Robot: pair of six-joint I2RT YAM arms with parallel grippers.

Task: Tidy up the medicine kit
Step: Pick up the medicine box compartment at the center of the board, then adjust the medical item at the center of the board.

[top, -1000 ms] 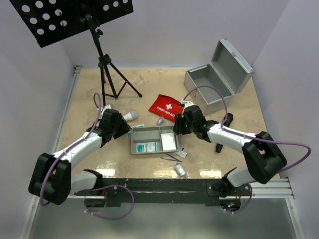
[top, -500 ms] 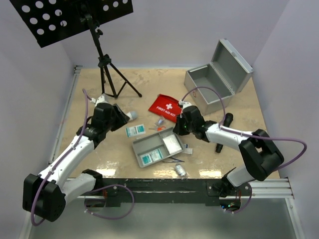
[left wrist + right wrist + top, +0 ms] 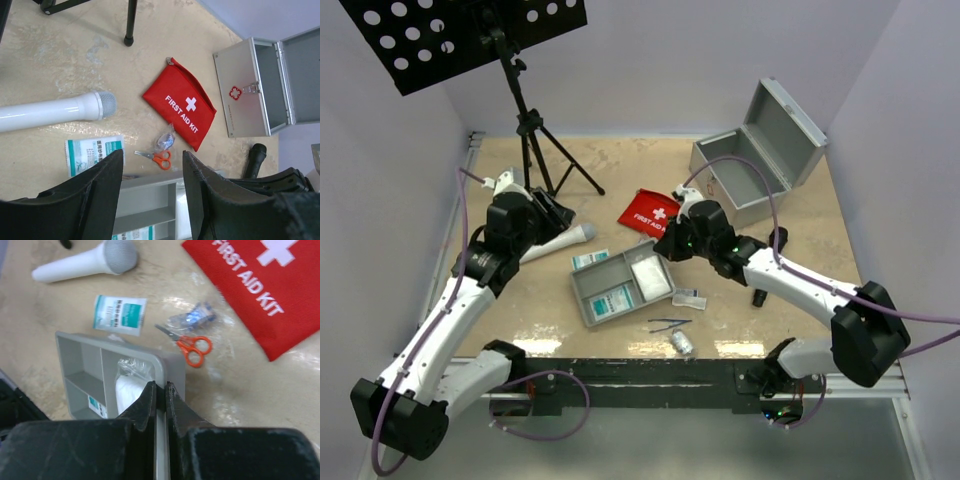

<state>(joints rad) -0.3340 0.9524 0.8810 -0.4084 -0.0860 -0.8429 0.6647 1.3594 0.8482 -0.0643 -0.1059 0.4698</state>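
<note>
The left gripper point(image 3: 152, 161) stands at a medium opening with nothing between its fingers, hovering above the table point(image 3: 620, 165). Beneath it lies a white cylinder with a grey textured head point(image 3: 65, 112). Directly ahead of its fingertips lie a teal-and-white sachet point(image 3: 92, 154), orange-handled scissors point(image 3: 157, 158) and a clear packet point(image 3: 164, 141) that touches the scissors. Between the two grippers sits the grey divided tray point(image 3: 582, 293), turned at an angle to the table edge. One compartment holds a white pad in clear wrap point(image 3: 132, 385). Another holds a teal-printed sachet point(image 3: 613, 300). The right gripper point(image 3: 160, 390) is closed tight on the tray's rim at the corner nearest the scissors, one finger inside the wall and one outside. Near its base side lie tweezers point(image 3: 668, 324) and a small roll point(image 3: 682, 343). Just beyond the right gripper lies the red "FIRST AID KIT" pouch point(image 3: 645, 212), flat on the table. Farther right stands the silver-grey metal case point(image 3: 740, 165), its hinged lid raised, well apart from both grippers.
</note>
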